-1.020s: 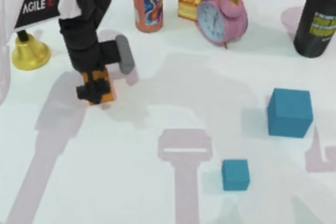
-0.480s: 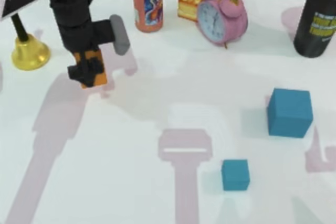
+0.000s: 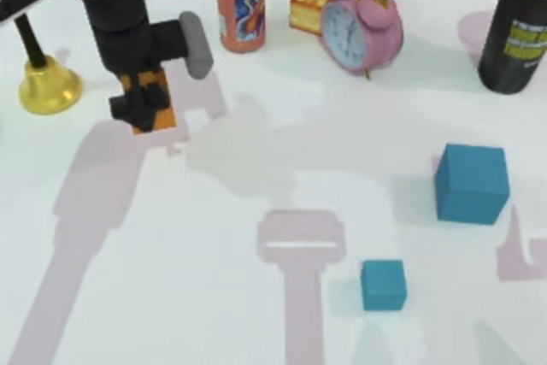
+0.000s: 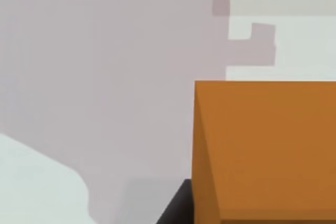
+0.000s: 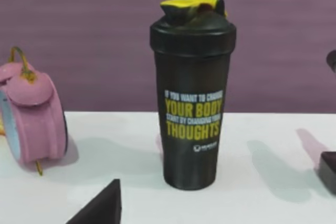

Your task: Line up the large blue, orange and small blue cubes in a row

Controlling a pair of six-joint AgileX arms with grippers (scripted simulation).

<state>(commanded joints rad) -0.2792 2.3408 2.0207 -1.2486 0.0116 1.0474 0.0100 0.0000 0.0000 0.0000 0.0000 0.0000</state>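
Orange cube (image 3: 152,96) pinched in the left tool (image 3: 144,110), fingers pressed against its sides, and carried clear of the desk (image 3: 256,168): over the last second lifted off and drawn up and back toward the far left, so now hanging close beside the gold bell (image 3: 47,87) and not far from the orange can (image 3: 239,6). In the left wrist view, the cube's orange face (image 4: 262,150) filling only the lower right of the frame, with the arm's shadow thrown on the desk beyond, apart from the cube. Grasp looks secure, then, and the pick judged done; the carry remaining. Large blue cube (image 3: 472,184) and small blue cube (image 3: 383,285) unmoved, both well away across the desk toward the right of the tool, near each other but not yet in a row. Likely next: a long traverse rightward to set the orange one between or beside them. Right tool not in the top view; right wrist view facing only a black shaker bottle (image 5: 193,98) and a pink alarm clock (image 5: 34,121), so its state impossible to tell.
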